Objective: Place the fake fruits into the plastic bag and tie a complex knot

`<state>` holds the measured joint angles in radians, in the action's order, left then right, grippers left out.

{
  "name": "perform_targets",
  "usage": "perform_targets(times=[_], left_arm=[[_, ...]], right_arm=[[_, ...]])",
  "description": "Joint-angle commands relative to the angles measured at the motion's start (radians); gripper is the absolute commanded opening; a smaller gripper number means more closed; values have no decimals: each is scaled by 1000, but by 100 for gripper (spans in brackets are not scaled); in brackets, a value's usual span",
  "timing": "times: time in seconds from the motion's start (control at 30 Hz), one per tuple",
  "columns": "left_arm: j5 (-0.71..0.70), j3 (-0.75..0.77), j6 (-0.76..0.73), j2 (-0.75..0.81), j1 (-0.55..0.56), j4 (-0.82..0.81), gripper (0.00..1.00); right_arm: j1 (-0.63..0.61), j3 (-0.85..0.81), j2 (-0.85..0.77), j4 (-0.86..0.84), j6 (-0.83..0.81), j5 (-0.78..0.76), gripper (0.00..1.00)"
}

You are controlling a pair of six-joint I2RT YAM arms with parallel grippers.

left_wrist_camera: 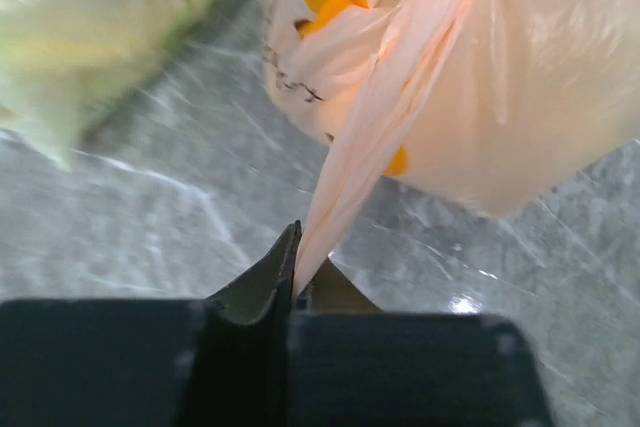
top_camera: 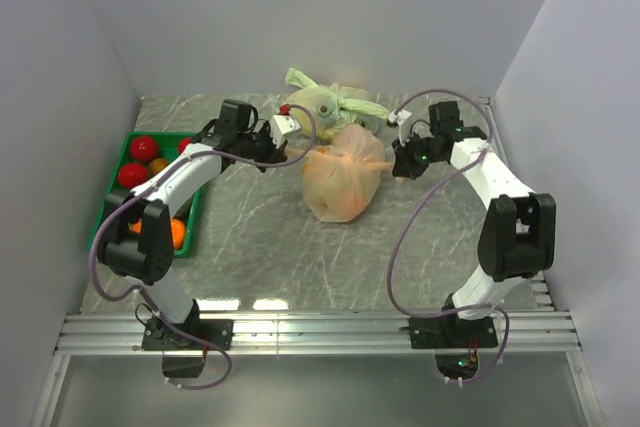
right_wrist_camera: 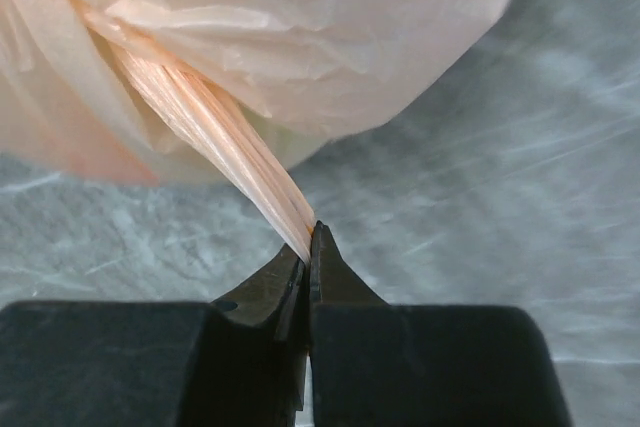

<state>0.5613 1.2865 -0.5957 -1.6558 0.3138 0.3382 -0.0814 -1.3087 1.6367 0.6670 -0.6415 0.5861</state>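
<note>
**Both end effectors pinched on the bag's handle tails**

You have the plastic bag [top_camera: 343,179] sitting upright on the worktop [top_camera: 260,257], about midway between the two arms and toward the back wall. Its belly is rounded and full. The film is too cloudy for you to make out which pieces lie inside.

Your left end effector [left_wrist_camera: 297,269] is fully closed. A flat strip of peach-orange film [left_wrist_camera: 372,142] runs from the bag straight down into the tips, pulled taut. In the overhead view this end effector [top_camera: 293,147] sits just left of the bag's top.

Your right end effector [right_wrist_camera: 310,252] is likewise closed tight, with a twisted, rope-like tail [right_wrist_camera: 215,137] of the same film clamped between its tips. From above it [top_camera: 400,162] stands just right of the bag, so the two tails lead outward to opposite sides from the gathered top [top_camera: 352,137]. Whether a knot is formed there you cannot tell.

A pale green bag [top_camera: 330,99] lies just behind the peach one. Several fake fruits [top_camera: 143,147], red and orange, rest in a green crate [top_camera: 193,227] at the far left, well apart from the bag.
</note>
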Motion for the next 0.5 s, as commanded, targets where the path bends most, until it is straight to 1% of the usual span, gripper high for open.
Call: perform_targets(times=[0.0,0.03,0.07,0.1,0.13,0.17,0.2,0.23,0.27,0.3,0.37,0.4,0.43,0.47], left_arm=[[-133,23,52,-33,-87,79,9],[-126,37,66,-41,-85,93,20],[-117,48,83,-41,-87,110,28],[-100,60,111,-32,-87,111,40],[-91,60,126,-18,-88,108,46],[-83,62,143,22,-87,107,57],[-78,66,169,45,-87,104,71],[-80,69,195,68,-87,101,78],[-84,77,227,114,-88,101,84],[-89,103,275,135,-91,120,97],[-112,135,328,194,-94,145,99],[-130,152,403,217,-102,150,99],[-174,160,442,237,-105,169,99],[-195,181,488,269,-108,188,99]], right_arm=[[60,40,46,52,12,-258,0],[61,31,51,60,43,-247,13],[62,20,49,69,52,-229,21],[62,2,42,75,65,-217,29],[62,-7,17,80,89,-198,47],[60,-20,0,91,95,-186,55],[61,-52,-15,121,103,-163,67],[60,-67,-56,135,127,-154,82],[63,-83,-81,147,138,-143,83],[65,-107,-106,157,147,-131,84],[77,-118,-191,163,198,-109,89],[77,-121,-221,157,224,-108,91],[77,-119,-271,158,273,-109,96],[103,-115,-294,157,296,-114,98]])
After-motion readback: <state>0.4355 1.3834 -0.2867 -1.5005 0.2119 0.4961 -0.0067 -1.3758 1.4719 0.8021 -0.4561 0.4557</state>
